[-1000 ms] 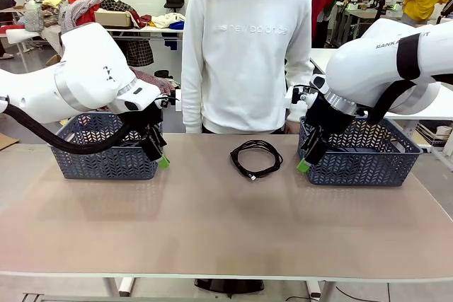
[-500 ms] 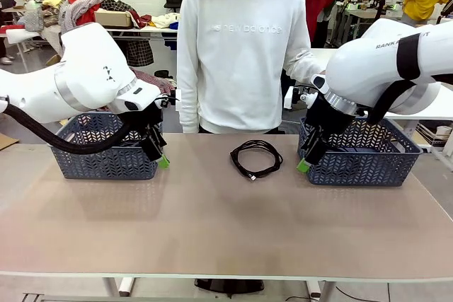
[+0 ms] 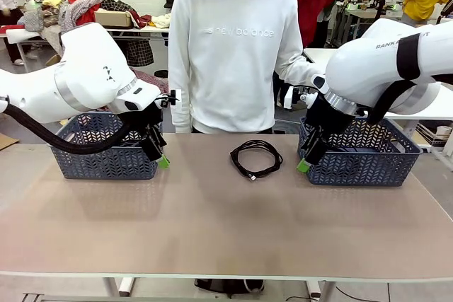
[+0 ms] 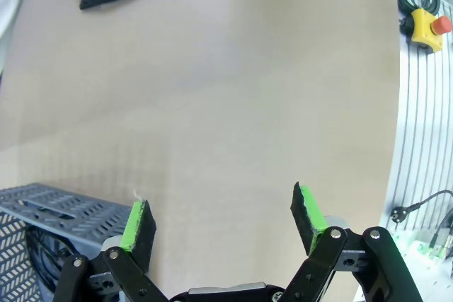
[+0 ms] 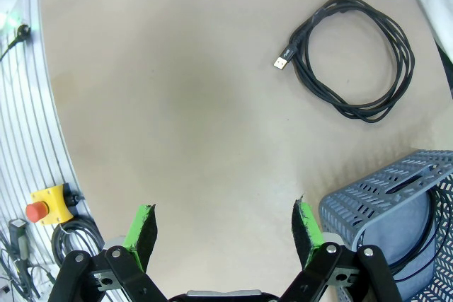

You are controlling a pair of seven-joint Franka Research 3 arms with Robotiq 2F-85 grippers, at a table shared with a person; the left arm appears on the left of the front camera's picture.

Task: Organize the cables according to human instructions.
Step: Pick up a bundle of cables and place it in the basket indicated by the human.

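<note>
Lying coiled mid-worktop (image 3: pixel 212 224) between two baskets, the cable (image 3: pixel 256 158) is apart from the left gripper (image 3: pixel 160 152) and right gripper (image 3: pixel 306 157), both wide and empty, seemingly awaiting the person's (image 3: pixel 237 47) instruction.

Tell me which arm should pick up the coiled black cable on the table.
Right, probably. The coiled black cable lies nearer the right gripper than the left gripper; both hang open and empty beside their baskets.
</note>
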